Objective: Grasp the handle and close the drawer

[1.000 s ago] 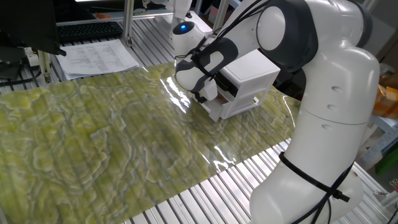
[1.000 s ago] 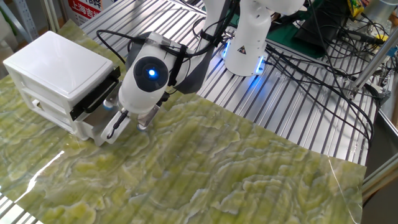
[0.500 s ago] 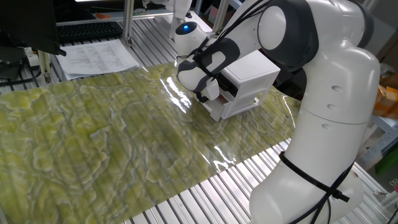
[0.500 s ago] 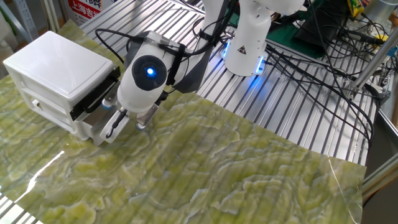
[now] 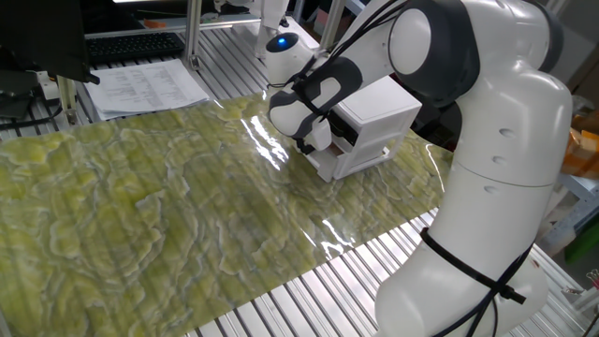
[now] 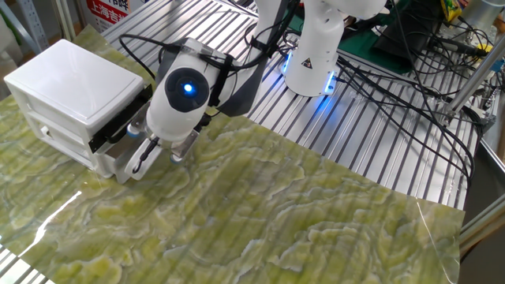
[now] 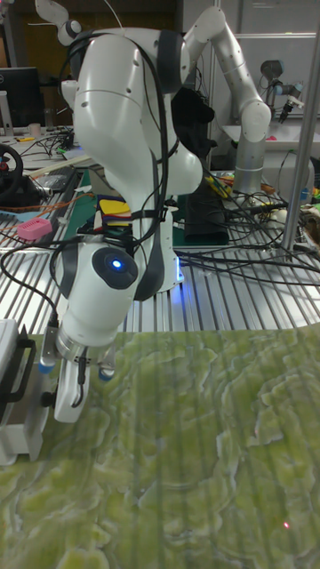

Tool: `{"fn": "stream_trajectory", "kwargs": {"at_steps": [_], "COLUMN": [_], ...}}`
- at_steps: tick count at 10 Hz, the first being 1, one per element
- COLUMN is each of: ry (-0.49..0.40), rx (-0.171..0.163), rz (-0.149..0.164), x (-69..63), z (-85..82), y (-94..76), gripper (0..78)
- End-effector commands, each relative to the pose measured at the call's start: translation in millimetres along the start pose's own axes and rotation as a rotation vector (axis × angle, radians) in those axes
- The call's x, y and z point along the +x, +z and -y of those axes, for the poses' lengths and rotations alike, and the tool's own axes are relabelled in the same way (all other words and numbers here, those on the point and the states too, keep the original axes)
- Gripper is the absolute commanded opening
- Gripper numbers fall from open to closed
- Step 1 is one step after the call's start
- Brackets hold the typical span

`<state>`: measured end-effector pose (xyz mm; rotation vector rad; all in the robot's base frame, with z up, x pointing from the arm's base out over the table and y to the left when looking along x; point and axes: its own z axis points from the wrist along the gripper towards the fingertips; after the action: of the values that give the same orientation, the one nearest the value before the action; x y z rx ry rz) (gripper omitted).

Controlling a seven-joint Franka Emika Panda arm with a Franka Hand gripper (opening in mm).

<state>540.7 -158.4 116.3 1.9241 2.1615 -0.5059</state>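
The white two-tier cabinet [image 5: 379, 110] [image 6: 71, 83] stands on the green patterned mat. Its lower drawer [image 6: 117, 162] [image 5: 323, 167] [image 7: 20, 431] sticks out a little from the body. My gripper [image 6: 144, 158] [image 5: 307, 142] [image 7: 67, 400] points down right at the drawer front. Its white fingers [image 7: 71, 391] stand together at the handle [image 7: 44, 399]. Only a small black stub of the handle shows, just left of the fingers in the tall fixed view. In both other views the handle is hidden behind my hand.
Ribbed metal table [image 6: 371, 134] borders the mat [image 6: 260, 213]. My arm's base [image 6: 314, 55] and loose black cables [image 6: 410, 87] lie behind the gripper. Papers [image 5: 150, 86] and a keyboard [image 5: 131, 44] sit at the far edge.
My gripper has shifted slightly toward the cabinet, and the lower drawer has slid a little further in with it.
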Motion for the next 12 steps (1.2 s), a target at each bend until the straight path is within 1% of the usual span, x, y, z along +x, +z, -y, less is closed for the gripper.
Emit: {"fn": "stream_trajectory", "kwargs": {"at_steps": [1, 5, 10, 11, 12], "ry": [0.005, -0.008, -0.004, -0.011, -0.012], "rx": [0.005, 0.004, -0.007, -0.016, -0.016], "rz": [-0.007, -0.008, -0.024, -0.037, -0.038], "x": [-4.0, -7.3, -7.1, -3.0, 0.2], "z": [1.0, -0.9, -1.1, 0.4, 1.3], "y": [3.0, 3.0, 3.5, 3.2, 2.5], "gripper": [1.1, 1.1, 1.1, 1.1, 1.1]}}
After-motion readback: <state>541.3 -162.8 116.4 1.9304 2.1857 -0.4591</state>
